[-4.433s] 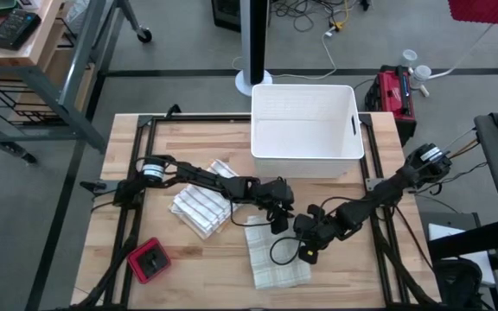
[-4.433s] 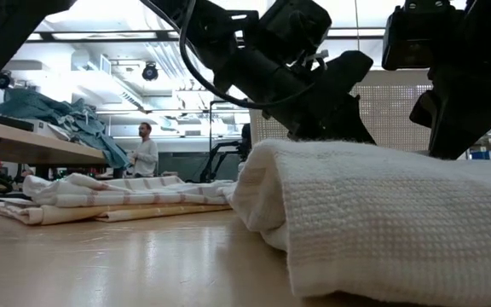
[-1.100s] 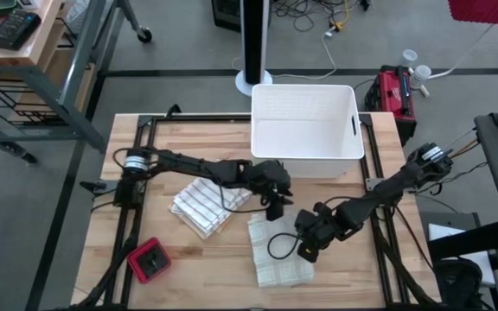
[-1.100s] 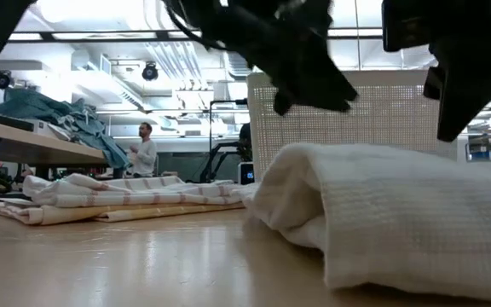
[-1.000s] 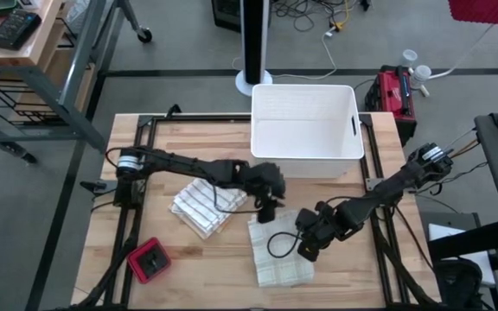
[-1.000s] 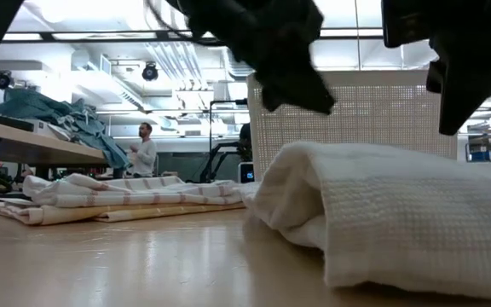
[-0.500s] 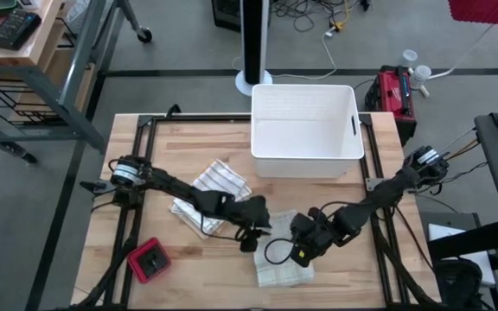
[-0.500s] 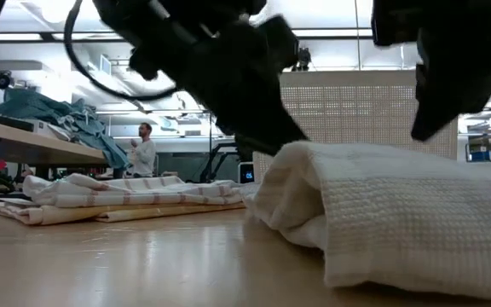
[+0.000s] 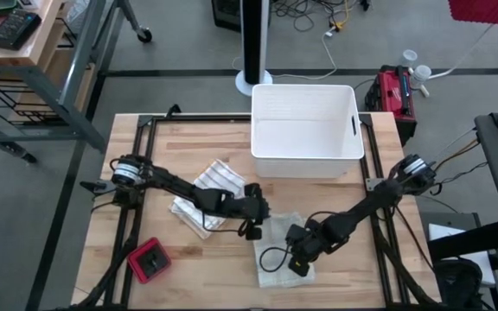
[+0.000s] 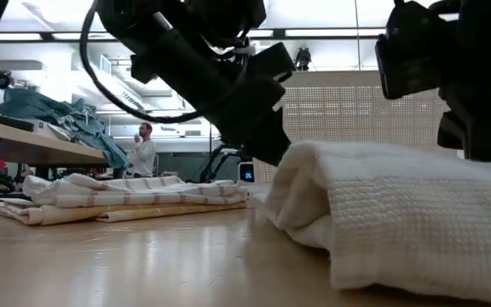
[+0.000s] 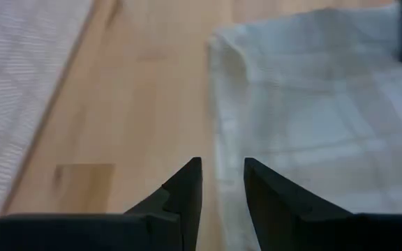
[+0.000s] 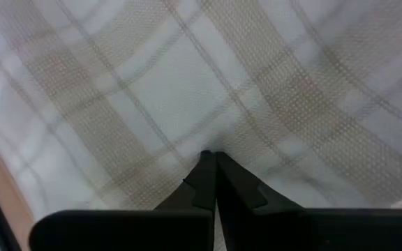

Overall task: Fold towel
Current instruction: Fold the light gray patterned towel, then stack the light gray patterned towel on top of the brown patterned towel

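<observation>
The folded pale checked towel (image 9: 277, 235) lies flat on the wooden table (image 9: 188, 138), near the middle. It fills the right of the low view as a thick roll (image 10: 399, 222). My left gripper (image 11: 222, 167) is low at the towel's left edge (image 11: 218, 118), slightly open, with that edge in line with the gap between its fingers. My right gripper (image 12: 211, 157) is shut, its tips down on the towel's upper face (image 12: 208, 90). From above it stands over the towel's near part (image 9: 297, 262). My left gripper: I cannot tell whether its fingers touch the towel's left edge. My right gripper comes steeply from above, and its shut fingertips (image 12: 206, 167) rest on the towel's upper face (image 12: 211, 143), away from the edges. The towel stays flat on the table. Whether a layer is caught between the tips does not show.
A second, striped towel (image 9: 204, 200) lies folded under my left arm, left of the checked one. A white bin (image 9: 305, 130) stands at the far edge. A small red and black thing (image 9: 148, 262) sits at the near left. People show in the room beyond.
My left gripper has moved left to the towel's left edge. My right gripper has sunk and moved a little nearer, onto the towel. The towel has shifted a little to the right.
</observation>
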Robot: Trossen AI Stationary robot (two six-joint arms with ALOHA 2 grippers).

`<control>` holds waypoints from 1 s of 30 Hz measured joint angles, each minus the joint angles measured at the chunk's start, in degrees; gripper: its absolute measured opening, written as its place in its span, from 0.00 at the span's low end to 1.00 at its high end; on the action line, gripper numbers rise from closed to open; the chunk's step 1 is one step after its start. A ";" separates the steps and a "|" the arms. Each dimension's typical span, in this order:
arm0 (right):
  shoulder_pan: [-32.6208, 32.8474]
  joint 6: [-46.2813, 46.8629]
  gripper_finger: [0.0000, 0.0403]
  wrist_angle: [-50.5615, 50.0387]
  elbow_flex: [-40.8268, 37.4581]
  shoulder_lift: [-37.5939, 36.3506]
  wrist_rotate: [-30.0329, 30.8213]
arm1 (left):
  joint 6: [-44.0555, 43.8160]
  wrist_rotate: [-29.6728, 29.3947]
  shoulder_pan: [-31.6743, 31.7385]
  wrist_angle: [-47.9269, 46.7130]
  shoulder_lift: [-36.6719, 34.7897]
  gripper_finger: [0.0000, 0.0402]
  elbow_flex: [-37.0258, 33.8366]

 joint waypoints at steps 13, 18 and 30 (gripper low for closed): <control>4.50 16.52 0.03 -10.83 -3.40 -16.35 15.47 | -1.33 15.80 -3.86 0.17 -3.45 0.22 0.00; 6.59 26.03 0.15 -10.65 -9.40 -21.76 16.57 | 1.00 12.12 -6.07 1.44 -1.99 0.20 0.27; 7.18 32.52 0.59 -2.78 -16.21 -21.36 11.36 | -1.41 11.88 -6.19 2.52 4.56 0.20 1.44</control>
